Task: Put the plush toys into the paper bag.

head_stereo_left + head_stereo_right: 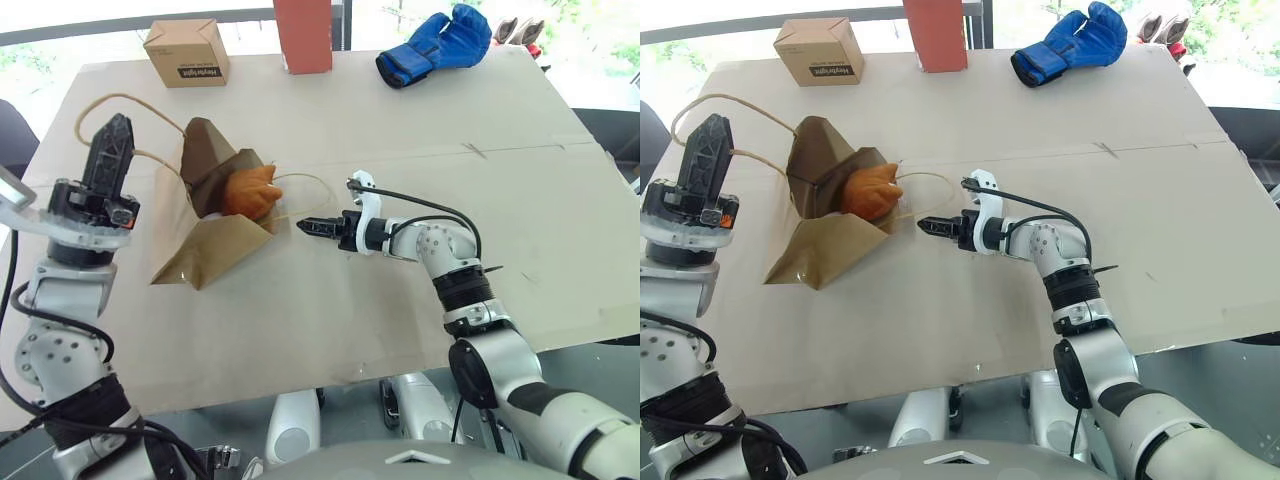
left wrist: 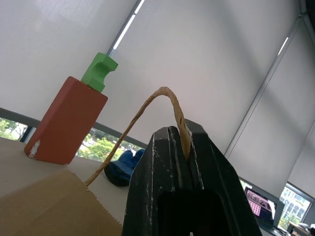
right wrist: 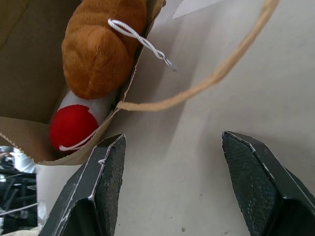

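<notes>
Currently both toys, orange (image 3: 101,46) and white (image 3: 78,123), sit in the bag (image 1: 215,245) mouth. Left hand (image 1: 108,150) clamps a handle (image 2: 147,105); right hand (image 3: 177,191), at the bag's 3 o'clock, gapes empty. Next: push the toys deeper.

Small brown cardboard box (image 1: 187,53) with black label sits at the table's far edge, well beyond the left gripper (image 1: 112,150) and a little to its right. Tall red-orange block (image 1: 303,35) stands further right along that edge, far ahead of the right gripper (image 1: 306,227); the left wrist view shows a green piece (image 2: 98,72) on top. Blue boxing glove (image 1: 434,45) lies far beyond the right gripper, off to its right. Tan table top (image 1: 400,300) carries a taped seam just past the right gripper.
</notes>
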Available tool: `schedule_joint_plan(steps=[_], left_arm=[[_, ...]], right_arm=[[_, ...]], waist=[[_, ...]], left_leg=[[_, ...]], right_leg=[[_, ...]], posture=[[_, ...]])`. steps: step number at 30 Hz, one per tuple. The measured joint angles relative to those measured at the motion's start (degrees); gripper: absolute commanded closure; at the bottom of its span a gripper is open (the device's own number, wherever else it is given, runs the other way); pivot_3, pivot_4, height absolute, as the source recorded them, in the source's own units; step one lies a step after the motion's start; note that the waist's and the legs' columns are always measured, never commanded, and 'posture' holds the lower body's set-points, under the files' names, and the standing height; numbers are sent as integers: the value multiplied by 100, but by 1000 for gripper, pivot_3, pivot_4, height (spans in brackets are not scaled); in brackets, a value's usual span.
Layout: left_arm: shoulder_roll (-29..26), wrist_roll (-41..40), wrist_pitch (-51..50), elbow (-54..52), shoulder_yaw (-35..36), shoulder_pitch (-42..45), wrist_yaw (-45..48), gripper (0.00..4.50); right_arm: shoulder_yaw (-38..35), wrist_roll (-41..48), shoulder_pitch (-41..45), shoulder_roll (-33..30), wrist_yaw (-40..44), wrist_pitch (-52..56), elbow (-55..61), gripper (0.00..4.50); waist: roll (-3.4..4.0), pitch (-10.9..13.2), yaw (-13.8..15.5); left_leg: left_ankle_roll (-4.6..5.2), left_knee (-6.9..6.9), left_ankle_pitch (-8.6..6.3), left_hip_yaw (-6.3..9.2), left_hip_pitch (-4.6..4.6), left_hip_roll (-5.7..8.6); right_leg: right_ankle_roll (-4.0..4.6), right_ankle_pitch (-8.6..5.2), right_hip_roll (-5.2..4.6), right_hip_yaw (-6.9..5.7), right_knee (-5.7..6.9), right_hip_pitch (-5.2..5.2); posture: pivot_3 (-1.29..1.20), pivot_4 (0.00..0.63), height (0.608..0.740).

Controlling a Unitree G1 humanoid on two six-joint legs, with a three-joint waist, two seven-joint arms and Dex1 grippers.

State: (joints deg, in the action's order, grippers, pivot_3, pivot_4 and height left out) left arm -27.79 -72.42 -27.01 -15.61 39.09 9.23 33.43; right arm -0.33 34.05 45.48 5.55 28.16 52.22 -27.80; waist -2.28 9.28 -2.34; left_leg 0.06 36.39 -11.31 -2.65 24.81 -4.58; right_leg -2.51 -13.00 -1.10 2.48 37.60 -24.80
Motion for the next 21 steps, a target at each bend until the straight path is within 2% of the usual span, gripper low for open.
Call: schedule_joint_plan(steps=[3, 10, 16, 21], left_arm=[[33, -96, 26, -174, 116, -227, -106, 4500], [38, -206, 140, -429, 257, -525, -257, 4500], [53, -336, 207, -707, 311, -732, -374, 4500], [58, -666, 208, -1095, 264, -853, -495, 4500]], right_arm=[[-302, 99, 29, 129, 226, -293, -115, 1567], [-344, 179, 357, 210, 921, -840, -555, 1567], [-403, 28, 919, 238, 948, -1351, -1443, 1567], [-402, -212, 1009, 244, 898, -1688, -1887, 1567]], waist=[[0, 0, -1], [1, 1, -6], [1, 1, -9], [2, 1, -3]], left_leg=[[0, 0, 0, 2, 0, -1], [0, 0, 0, 1, -1, -1], [-1, 0, 0, -1, -2, -1], [-1, 0, 0, -2, 2, -1]], right_leg=[[0, 0, 1, -1, 0, 0], [18, -11, 1, -1, 0, 0], [20, -11, 0, -1, 0, 0], [20, -11, -1, 0, -3, 0]], posture=[[0, 150, 740], [0, 150, 740], [0, 150, 740], [0, 150, 740]])
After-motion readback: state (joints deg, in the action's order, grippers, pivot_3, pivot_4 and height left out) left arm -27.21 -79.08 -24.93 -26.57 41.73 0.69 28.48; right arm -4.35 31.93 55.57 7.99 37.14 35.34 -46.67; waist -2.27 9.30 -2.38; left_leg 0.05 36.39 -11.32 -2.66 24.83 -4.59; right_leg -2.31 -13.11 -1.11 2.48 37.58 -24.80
